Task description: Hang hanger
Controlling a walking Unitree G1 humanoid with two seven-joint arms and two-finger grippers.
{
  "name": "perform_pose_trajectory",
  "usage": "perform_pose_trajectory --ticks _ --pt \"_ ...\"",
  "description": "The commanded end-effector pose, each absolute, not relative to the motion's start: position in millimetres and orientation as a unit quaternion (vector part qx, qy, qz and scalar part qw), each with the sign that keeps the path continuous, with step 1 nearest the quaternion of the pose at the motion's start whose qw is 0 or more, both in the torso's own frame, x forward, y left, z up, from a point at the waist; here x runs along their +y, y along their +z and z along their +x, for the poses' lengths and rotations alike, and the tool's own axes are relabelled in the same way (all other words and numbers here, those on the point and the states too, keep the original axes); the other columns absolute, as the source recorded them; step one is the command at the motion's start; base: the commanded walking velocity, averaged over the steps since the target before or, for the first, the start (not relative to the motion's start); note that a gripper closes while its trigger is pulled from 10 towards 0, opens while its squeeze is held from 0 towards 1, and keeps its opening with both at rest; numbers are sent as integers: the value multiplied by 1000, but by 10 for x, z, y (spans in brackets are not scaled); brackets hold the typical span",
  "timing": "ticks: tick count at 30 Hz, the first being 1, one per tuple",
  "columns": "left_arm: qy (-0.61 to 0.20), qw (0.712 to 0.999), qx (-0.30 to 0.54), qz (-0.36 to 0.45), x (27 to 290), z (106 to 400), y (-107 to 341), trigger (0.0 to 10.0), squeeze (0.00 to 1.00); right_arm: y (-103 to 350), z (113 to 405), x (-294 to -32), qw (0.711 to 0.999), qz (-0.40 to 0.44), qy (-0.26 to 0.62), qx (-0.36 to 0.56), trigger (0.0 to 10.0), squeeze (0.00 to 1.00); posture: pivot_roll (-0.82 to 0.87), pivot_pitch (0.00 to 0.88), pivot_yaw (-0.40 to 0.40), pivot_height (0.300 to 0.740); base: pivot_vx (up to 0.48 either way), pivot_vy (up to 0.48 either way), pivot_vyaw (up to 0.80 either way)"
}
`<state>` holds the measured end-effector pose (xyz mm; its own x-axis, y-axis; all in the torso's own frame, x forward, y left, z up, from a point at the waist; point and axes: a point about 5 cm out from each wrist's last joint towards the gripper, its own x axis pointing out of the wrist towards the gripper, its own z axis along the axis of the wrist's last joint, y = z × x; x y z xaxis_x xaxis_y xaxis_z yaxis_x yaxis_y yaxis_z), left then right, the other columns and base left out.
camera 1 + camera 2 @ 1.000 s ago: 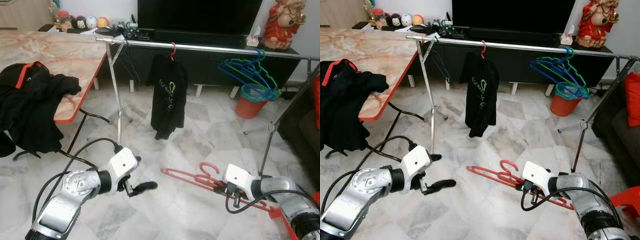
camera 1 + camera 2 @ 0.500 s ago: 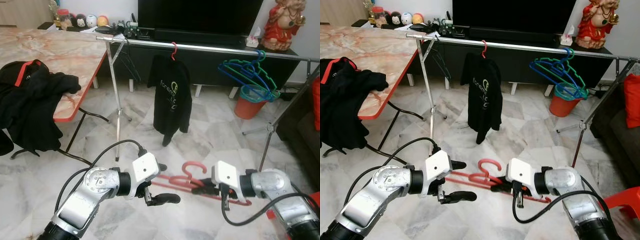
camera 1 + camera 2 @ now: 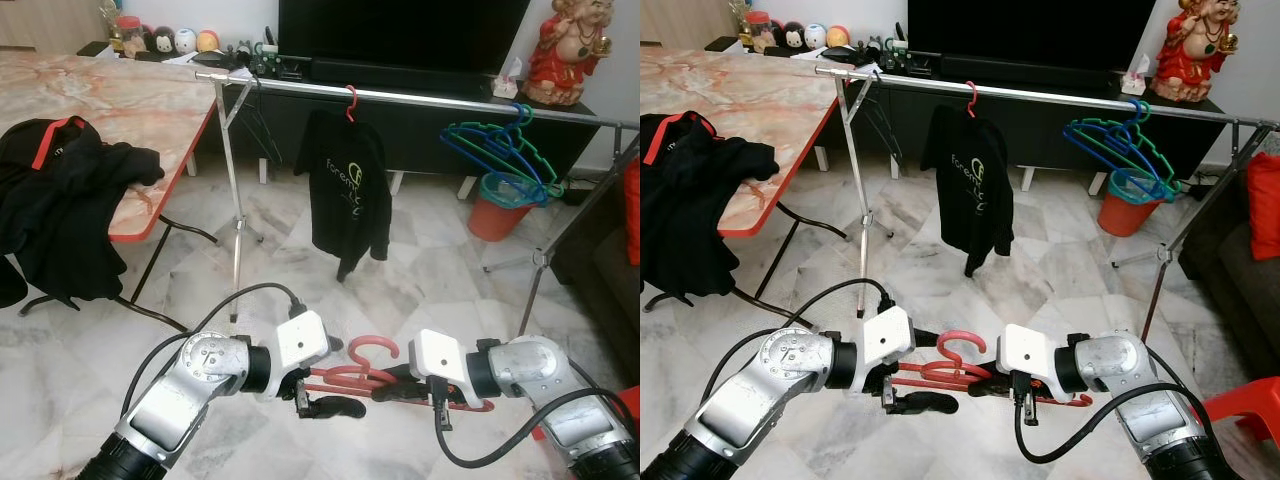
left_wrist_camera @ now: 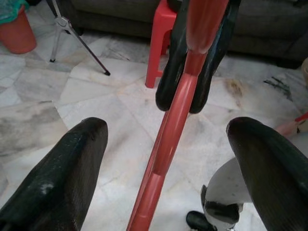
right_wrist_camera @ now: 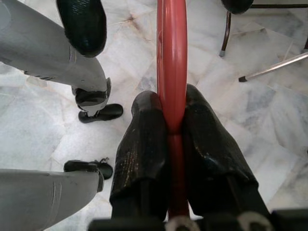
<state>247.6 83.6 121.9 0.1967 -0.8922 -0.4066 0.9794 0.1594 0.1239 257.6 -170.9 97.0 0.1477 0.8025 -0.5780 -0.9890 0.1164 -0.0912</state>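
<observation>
The right gripper pinches the red hanger low in front of the robot. The left gripper sits wide around it, probably to grab it before lifting toward the rail.

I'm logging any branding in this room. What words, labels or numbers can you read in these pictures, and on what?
Black shirt hanging on the rail: pale lettering down the front with a yellow-green emblem, too blurred to read for certain.
Nothing legible on the red hanger in the right gripper, the television or the shelf figurines.
</observation>
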Motion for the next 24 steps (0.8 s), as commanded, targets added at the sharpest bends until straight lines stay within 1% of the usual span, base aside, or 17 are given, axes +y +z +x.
perform_pose_trajectory --ticks 1,2,10,13,24 --pt "-630 739 117 208 810 2485 1226 2039 0 1007 2562 -1715 719 -242 622 197 10000 0 26 0 -125 740 0 0 0" --pt "-632 738 117 209 801 2481 1225 0 0 1010 2559 -1700 718 -244 622 196 10000 0 28 0 -125 740 0 0 0" --pt "-632 735 116 215 801 2499 1231 0 0 1038 2555 -1659 716 -242 626 192 10000 0 28 0 -123 740 0 0 0" --pt "-633 734 117 219 800 2504 1226 0 0 1054 2576 -1633 720 -242 623 186 10000 0 30 0 -122 740 0 0 0" --pt "-640 726 117 222 787 2491 1225 0 0 1096 2581 -1625 720 -241 626 180 10000 0 25 0 -120 740 0 0 0"
